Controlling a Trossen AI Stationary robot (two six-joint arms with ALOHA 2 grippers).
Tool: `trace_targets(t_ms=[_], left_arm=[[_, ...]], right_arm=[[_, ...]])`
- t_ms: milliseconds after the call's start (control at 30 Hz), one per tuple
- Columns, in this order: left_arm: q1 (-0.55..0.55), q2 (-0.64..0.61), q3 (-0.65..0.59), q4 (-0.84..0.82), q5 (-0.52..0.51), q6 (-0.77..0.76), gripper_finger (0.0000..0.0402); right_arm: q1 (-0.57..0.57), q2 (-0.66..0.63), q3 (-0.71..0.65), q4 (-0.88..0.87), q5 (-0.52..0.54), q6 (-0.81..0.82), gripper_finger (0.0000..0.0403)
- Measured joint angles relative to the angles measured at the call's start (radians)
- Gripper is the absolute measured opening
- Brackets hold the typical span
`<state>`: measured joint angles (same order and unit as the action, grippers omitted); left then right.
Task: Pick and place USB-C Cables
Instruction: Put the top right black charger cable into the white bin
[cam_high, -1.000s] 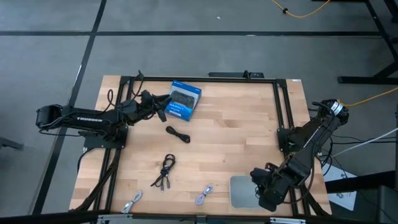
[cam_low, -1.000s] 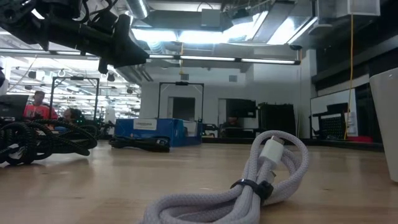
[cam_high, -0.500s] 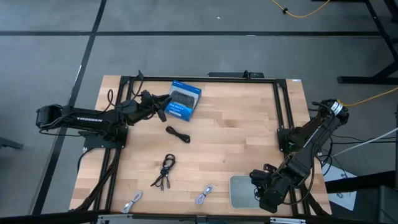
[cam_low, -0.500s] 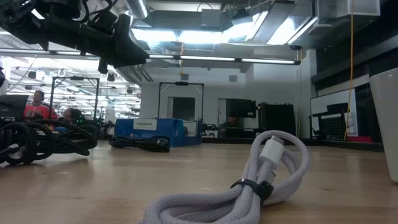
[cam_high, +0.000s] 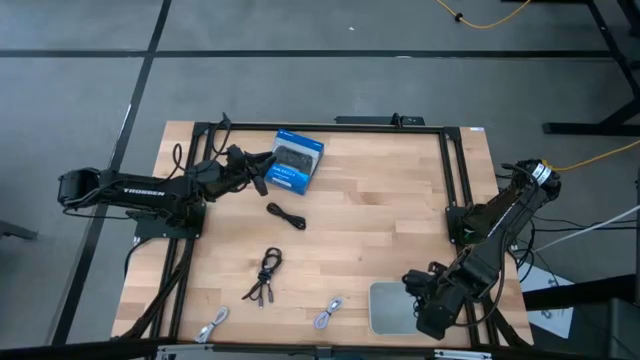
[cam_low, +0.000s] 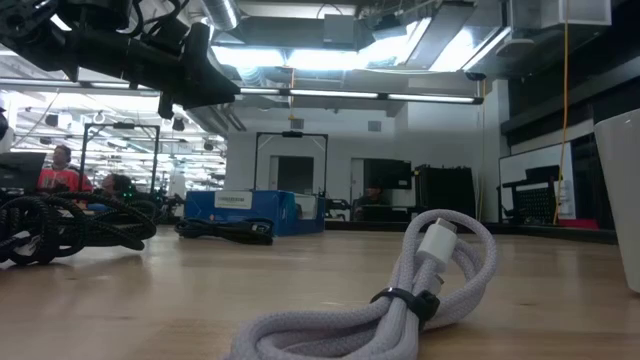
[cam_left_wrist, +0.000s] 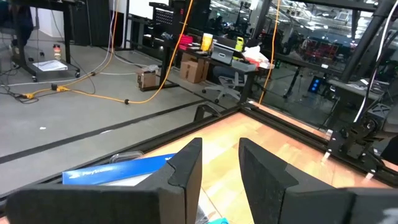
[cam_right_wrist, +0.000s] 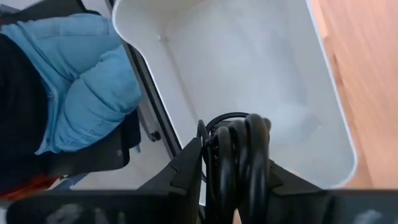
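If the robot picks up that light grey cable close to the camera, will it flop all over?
Probably not much. The light grey cable is looped and held by a dark tie around its middle, so it should lift as one bundle. Its braided, thin look suggests it is light and bendy, so the loose loops may sag a little.

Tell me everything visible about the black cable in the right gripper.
The black cable is a thin, glossy cord wound into a tight bundle of several loops. It stands upright, pinched between the fingers of the right gripper, with its looped end sticking out past them. It hangs above the white bin, whose bare floor shows behind it; it touches only the fingers. No connector ends can be seen. From above, it is hidden under the arm, over the near right corner of the table.
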<state>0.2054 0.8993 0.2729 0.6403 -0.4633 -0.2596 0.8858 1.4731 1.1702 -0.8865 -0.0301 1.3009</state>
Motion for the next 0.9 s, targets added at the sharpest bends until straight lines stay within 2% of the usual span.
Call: trace_targets(t_ms=[233,900], left_arm=[[0.0,0.0,0.0,0.0,0.0,0.0,0.0098],[-0.001,0.0,0.0,-0.003,0.015,0.0,0.0098]], right_arm=[[-0.006,0.0,0.0,0.011,-0.024,-0.014,0.008],[-0.006,0.0,0.0,0.011,0.038,-0.027,0.008]])
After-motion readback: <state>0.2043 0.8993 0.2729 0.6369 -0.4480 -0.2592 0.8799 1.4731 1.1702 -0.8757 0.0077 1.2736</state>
